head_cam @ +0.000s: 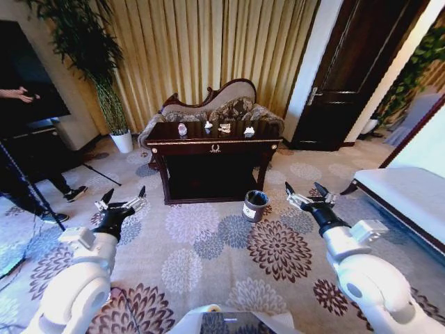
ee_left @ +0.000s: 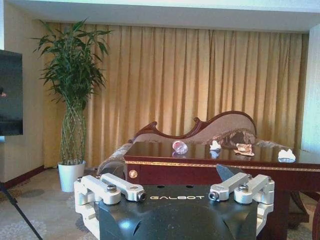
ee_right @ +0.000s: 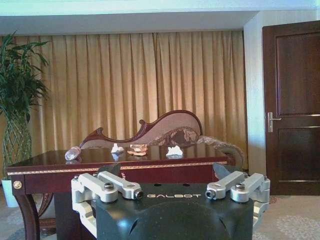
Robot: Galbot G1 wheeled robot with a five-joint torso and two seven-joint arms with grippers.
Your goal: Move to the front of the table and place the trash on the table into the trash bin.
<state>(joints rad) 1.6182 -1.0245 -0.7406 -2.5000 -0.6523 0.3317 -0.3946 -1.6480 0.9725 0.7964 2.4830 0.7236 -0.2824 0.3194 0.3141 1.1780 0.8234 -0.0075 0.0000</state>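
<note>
Beyond the trash bin [head_cam: 255, 205], the table [head_cam: 215, 147] holds the bottle [head_cam: 182, 129] and paper scraps [head_cam: 224, 128]; short of it, left gripper [head_cam: 123, 200] and right gripper [head_cam: 306, 195] hover with fingers wide.

Legible text: the brand "GALBOT" in pale capitals on the dark housing of the left gripper [ee_left: 176, 192], just below its spread fingers, and the same word on the right gripper [ee_right: 171, 191] housing; the bottle [ee_right: 72, 153] label on the table cannot be read.
</note>
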